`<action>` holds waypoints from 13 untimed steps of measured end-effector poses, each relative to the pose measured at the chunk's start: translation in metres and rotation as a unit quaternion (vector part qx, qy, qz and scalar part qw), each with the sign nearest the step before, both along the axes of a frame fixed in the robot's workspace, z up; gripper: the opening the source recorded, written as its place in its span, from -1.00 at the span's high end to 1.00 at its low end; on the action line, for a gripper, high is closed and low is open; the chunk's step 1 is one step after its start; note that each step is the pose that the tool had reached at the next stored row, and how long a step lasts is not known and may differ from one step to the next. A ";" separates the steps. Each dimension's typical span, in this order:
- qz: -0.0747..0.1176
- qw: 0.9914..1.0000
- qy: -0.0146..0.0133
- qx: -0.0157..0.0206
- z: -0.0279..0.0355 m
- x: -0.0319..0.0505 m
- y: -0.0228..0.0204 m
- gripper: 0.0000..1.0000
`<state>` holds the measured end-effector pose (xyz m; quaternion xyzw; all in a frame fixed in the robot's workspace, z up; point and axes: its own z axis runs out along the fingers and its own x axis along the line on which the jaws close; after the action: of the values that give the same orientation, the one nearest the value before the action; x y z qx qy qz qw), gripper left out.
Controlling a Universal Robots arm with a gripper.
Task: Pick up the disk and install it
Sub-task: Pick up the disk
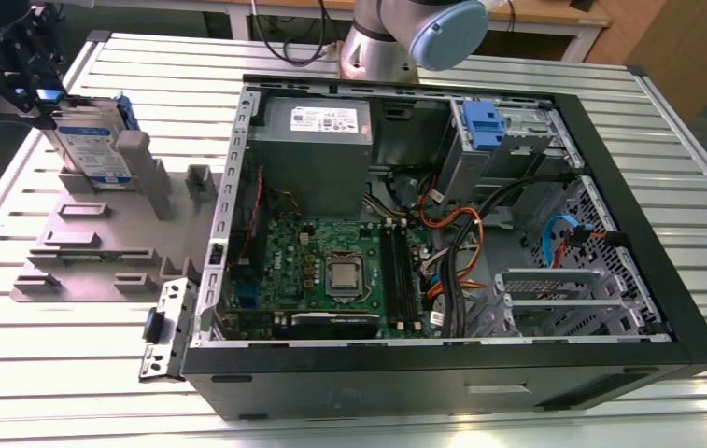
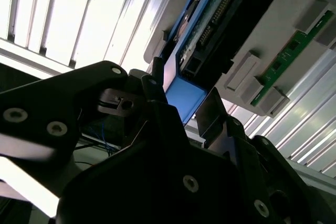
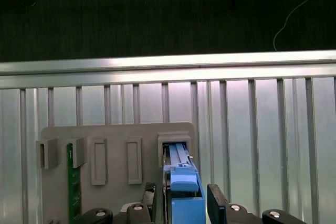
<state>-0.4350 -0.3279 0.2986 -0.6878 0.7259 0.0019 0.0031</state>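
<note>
Disk [image 3: 181, 192]: stands on edge in the end slot of the grey holder plate [image 3: 115, 135], blue bracket uppermost. Not lifted.

Gripper [image 3: 182, 187]: straddles the disk in both wrist views. Fingers [image 3: 215, 200] are spread, one on each flat side, and the first wrist view shows a thin sliver of gap on both sides. Judged not yet clamped, though contact on one side cannot be ruled out.

Same plate, further along: two empty slots, then a green memory module [image 3: 72, 192] standing in its own slot, well apart from the disk.

Under the plate: slatted aluminium table [image 1: 54, 373].

Exterior view: disk [image 1: 89, 145] sits at the far corner of the plate, toward the exterior view's left. The open computer case [image 1: 453, 373] lies on its side toward the exterior view's right, just beside the plate. Inside it is a blue latch [image 1: 484, 126] at the far drive cage, and no disk is seated there.

Status: approach done. Grasp, lift and install are all outstanding.
</note>
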 end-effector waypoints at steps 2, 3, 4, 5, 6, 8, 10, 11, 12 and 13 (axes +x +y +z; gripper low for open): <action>0.000 1.000 0.000 0.000 -0.0008 -0.0002 0.0000 -0.01; 0.002 1.000 0.000 0.000 -0.0013 -0.0006 0.0000 -0.01; 0.007 1.000 0.000 0.000 -0.0019 -0.0012 0.0000 -0.01; 0.011 1.000 0.000 0.000 -0.0026 -0.0016 -0.0001 -0.01; 0.014 1.000 0.000 0.000 -0.0030 -0.0020 -0.0002 -0.01; 0.014 1.000 0.000 0.000 -0.0035 -0.0021 -0.0002 -0.01; 0.015 1.000 0.000 0.000 -0.0053 -0.0021 -0.0002 -0.01; 0.015 1.000 0.000 0.000 -0.0064 -0.0021 -0.0002 -0.01; 0.015 1.000 0.000 0.000 -0.0073 -0.0021 -0.0002 -0.01; 0.015 1.000 0.000 0.000 -0.0077 -0.0021 -0.0002 -0.01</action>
<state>-0.4371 -0.3281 0.2909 -0.6984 0.7157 0.0021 0.0032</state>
